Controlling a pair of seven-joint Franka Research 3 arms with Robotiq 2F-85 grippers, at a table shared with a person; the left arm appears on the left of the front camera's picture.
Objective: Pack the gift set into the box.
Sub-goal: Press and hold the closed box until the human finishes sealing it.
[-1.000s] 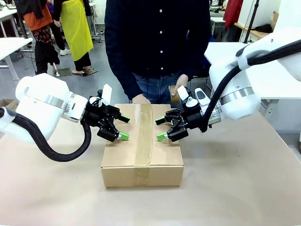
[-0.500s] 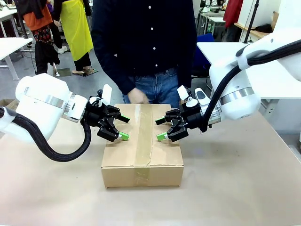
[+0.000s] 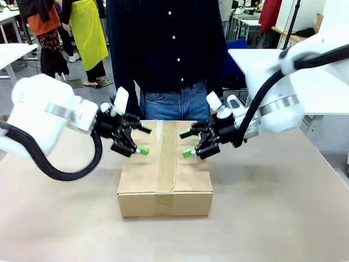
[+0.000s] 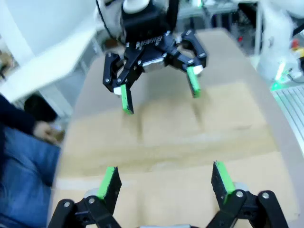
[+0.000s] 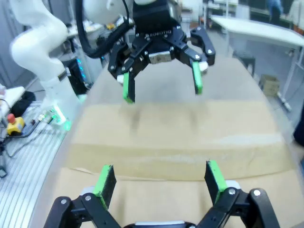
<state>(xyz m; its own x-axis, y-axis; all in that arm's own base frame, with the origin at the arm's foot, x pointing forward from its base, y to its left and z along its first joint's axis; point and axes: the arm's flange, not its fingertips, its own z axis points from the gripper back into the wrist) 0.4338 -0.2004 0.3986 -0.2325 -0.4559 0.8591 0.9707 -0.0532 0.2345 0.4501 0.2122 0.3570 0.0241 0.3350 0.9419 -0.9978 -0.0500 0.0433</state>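
The brown cardboard box (image 3: 163, 183) lies in the middle of the table, its flaps closed and a strip of clear tape (image 3: 167, 158) running down its top. The gift set is hidden. My left gripper (image 3: 144, 140) hovers open over the box's left top, nothing between its green pads. My right gripper (image 3: 185, 143) hovers open over the right top, facing it. In the left wrist view my left gripper (image 4: 165, 178) is above the box (image 4: 166, 137), the right gripper (image 4: 160, 94) opposite. In the right wrist view, the right gripper (image 5: 159, 175) faces the left gripper (image 5: 162, 89) above the box (image 5: 175, 137).
A person (image 3: 169, 49) in a dark shirt and jeans stands at the table's far edge, right behind the box. White tables (image 3: 305, 82) stand at the back right and back left. Bare tabletop (image 3: 272, 207) surrounds the box.
Both grippers have risen a little above the box top, still open. The person's hands have left the box's far edge, and the person has shifted to the left.
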